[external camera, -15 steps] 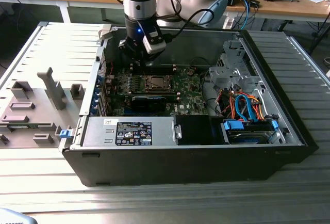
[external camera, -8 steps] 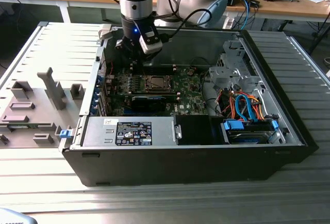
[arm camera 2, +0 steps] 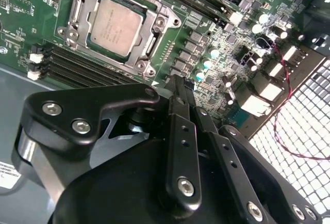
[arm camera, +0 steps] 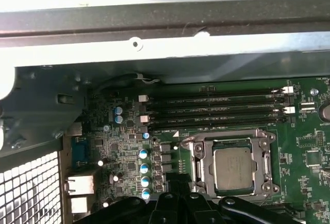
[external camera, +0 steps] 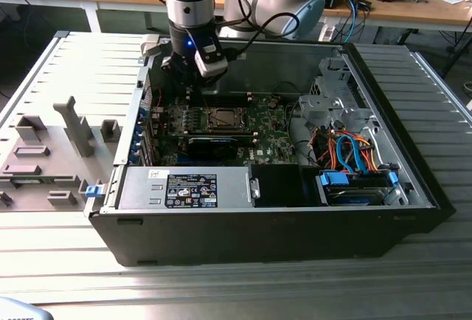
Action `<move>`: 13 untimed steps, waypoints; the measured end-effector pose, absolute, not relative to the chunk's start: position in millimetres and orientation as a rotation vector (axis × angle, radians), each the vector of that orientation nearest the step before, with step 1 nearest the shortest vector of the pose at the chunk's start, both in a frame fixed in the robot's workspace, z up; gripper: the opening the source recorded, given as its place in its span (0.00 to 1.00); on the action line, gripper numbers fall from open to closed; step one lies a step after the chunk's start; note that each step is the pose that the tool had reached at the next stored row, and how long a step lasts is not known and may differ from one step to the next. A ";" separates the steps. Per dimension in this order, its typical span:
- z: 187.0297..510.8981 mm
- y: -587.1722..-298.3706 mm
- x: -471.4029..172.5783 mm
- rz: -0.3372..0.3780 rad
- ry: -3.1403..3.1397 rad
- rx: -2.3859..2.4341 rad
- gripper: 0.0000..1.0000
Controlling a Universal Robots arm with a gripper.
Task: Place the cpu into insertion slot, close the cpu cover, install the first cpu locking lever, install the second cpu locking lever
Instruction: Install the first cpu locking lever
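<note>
The cpu (arm camera 2: 114, 25) is a flat silver-grey square lying in the insertion slot (external camera: 221, 119) on the green board, and it also shows in the first wrist view (arm camera: 234, 168). The silver cpu cover (arm camera 2: 149, 41) lies flat around it as a frame (arm camera: 200, 168), with the chip showing through its window. My gripper (arm camera 2: 178, 85) hangs above the board beside the slot, toward the case's rear wall, and touches neither chip nor cover. Its black fingers (arm camera: 178, 185) are shut together with nothing between them. In the exterior view the gripper (external camera: 186, 88) sits at the slot's left, inside the case.
Long black memory slots (arm camera: 216, 111) run beside the socket. A black card (external camera: 212, 145) and the labelled power supply (external camera: 188, 189) lie toward the case front. Blue and orange cables (external camera: 352, 150) fill the exterior view's right. The perforated rear wall (arm camera 2: 301, 131) is close by. A grey fixture (external camera: 51, 150) stands outside.
</note>
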State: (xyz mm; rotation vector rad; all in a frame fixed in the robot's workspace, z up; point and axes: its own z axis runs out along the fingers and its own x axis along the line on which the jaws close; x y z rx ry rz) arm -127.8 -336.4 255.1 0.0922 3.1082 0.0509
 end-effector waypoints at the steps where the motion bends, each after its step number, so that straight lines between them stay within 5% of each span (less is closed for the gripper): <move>1: 255.1 -336.4 -128.9 0.051 3.108 0.092 0.11; 13: 255.2 -336.4 -138.1 0.051 3.108 0.093 0.11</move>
